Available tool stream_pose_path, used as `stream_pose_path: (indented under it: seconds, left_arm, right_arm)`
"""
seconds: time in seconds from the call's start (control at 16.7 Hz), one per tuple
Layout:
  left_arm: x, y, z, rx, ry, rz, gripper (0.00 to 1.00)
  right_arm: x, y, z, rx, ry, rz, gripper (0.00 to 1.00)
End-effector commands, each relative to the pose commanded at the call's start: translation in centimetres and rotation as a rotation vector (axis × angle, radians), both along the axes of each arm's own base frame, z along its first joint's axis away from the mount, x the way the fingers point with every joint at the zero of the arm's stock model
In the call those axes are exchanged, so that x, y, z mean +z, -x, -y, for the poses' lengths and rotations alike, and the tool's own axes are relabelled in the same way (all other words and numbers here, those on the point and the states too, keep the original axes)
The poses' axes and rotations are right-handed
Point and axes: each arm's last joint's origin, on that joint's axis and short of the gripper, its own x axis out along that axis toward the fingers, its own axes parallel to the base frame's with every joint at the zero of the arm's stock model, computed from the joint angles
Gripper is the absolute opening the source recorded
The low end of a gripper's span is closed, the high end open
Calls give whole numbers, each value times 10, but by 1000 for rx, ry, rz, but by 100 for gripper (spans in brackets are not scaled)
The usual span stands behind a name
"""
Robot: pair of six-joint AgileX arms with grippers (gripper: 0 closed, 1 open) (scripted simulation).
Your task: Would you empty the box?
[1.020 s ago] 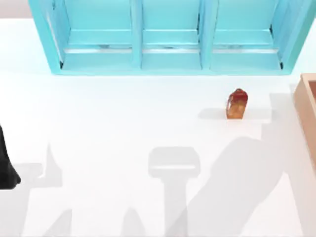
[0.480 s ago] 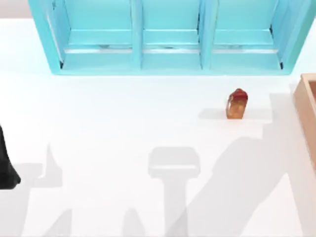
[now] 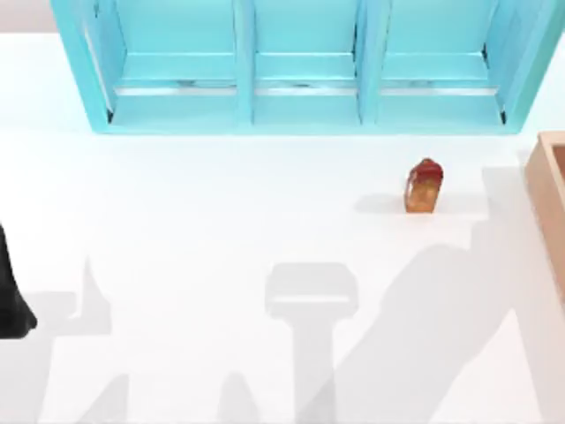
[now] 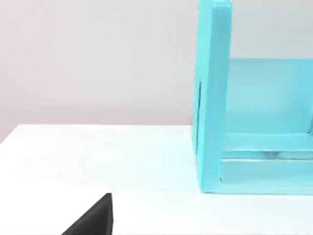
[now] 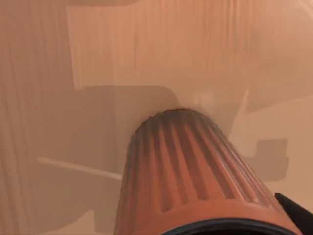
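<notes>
Orange ribbed cup [image 5: 195, 171] lies inside the box [image 3: 549, 190] at the surface's right edge, directly beneath right gripper; long axis points away; finger state cannot tell.

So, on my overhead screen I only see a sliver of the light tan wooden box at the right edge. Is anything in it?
Observer: Yes. The right wrist view shows a ribbed orange cylinder with a dark rim against the reddish-brown wood of the box.
Operator: And the black shape at my left edge?
Observer: That is the left arm, parked. Its wrist view looks across the white table at the end wall of the turquoise three-compartment shelf unit, with a plain pale wall behind.
</notes>
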Motion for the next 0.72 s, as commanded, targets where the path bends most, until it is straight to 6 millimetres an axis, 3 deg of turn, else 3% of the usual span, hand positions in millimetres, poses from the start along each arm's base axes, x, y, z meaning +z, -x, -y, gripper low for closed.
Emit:
stream_pose_path:
  seconds: [0.42, 0.54, 0.72]
  left_arm:
    - [0, 0, 0, 0, 0, 0, 100]
    - [0, 0, 0, 0, 0, 0, 100]
    - [0, 0, 0, 0, 0, 0, 100]
  right_arm:
    - [4, -1, 0, -1, 1, 3, 0]
    - [18, -4, 2, -1, 3, 6, 0]
    - [54, -9, 3, 0, 3, 10, 0]
